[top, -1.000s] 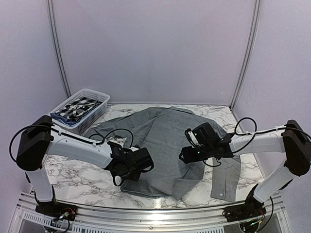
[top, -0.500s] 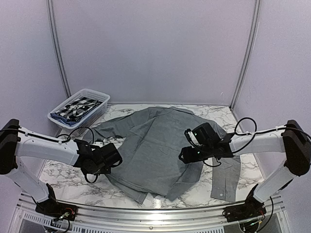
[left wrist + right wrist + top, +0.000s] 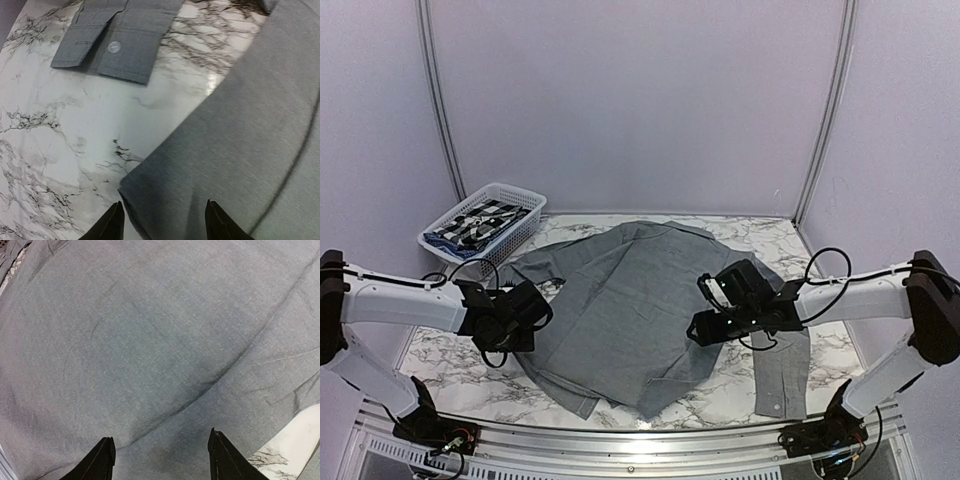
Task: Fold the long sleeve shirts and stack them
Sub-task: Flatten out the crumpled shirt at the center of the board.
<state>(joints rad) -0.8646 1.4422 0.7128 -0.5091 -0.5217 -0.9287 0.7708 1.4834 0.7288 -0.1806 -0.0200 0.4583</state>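
- While the grey shirt [image 3: 630, 310] lies spread mid-table, I log left gripper [image 3: 523, 322] at its edge, right gripper [image 3: 698, 328] over its middle.
- Left wrist: jaws apart, empty; hem [image 3: 145, 192] may bunch.
- Right wrist: jaws wide, empty; may pinch two layers.

Top view: the right gripper [image 3: 696, 328] and its arm cover part of the grey shirt [image 3: 620, 300]. The checked fabric [image 3: 480, 220] in the basket [image 3: 515, 238] is too small to identify. Left wrist: the sleeve cuff [image 3: 112, 45] is cut by the top edge. Right wrist: the shirt runs past all four edges.
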